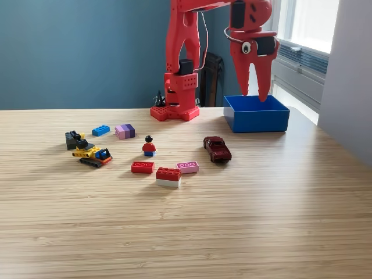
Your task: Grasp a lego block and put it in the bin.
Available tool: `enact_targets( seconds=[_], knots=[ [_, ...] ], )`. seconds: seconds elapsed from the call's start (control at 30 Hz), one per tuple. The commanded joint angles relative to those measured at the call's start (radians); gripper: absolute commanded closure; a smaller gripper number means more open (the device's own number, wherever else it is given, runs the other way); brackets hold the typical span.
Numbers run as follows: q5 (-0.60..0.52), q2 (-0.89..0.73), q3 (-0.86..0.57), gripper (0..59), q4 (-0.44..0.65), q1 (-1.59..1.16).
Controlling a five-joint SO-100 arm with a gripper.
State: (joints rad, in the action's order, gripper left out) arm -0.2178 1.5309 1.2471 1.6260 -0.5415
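Observation:
In the exterior view the blue bin (256, 120) stands at the back right of the wooden table. My red gripper (253, 96) hangs open and empty above the bin's left part, fingers pointing down. Several lego blocks lie to the left on the table: a flat red one (142, 167), a red-on-white one (168, 176), a flat pink one (187, 167), a pink-and-purple one (125, 131) and a small blue one (100, 131). None of them is near the gripper.
A dark red toy car (217, 149) sits between the blocks and the bin. A minifigure (149, 146), a yellow toy vehicle (92, 154) and a dark piece (72, 138) stand at the left. The arm's red base (176, 99) is at the back.

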Motion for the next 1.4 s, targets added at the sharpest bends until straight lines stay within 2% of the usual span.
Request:
enact_targets(
  seconds=[0.03, 0.37, 0.53, 0.83, 1.07, 1.4],
  knots=[
    [0.037, 0.038, -0.031, 35.4, -0.054, 0.192],
    [0.129, 0.038, 0.051, 36.2, -0.156, 0.488],
    [0.158, 0.038, 0.112, 36.1, -0.241, 0.589],
    [0.173, 0.038, 0.206, 35.9, -0.311, 0.629],
    [0.193, 0.038, 0.213, 35.6, -0.318, 0.641],
    [0.232, 0.037, 0.279, 34.8, -0.385, 0.664]
  ],
)
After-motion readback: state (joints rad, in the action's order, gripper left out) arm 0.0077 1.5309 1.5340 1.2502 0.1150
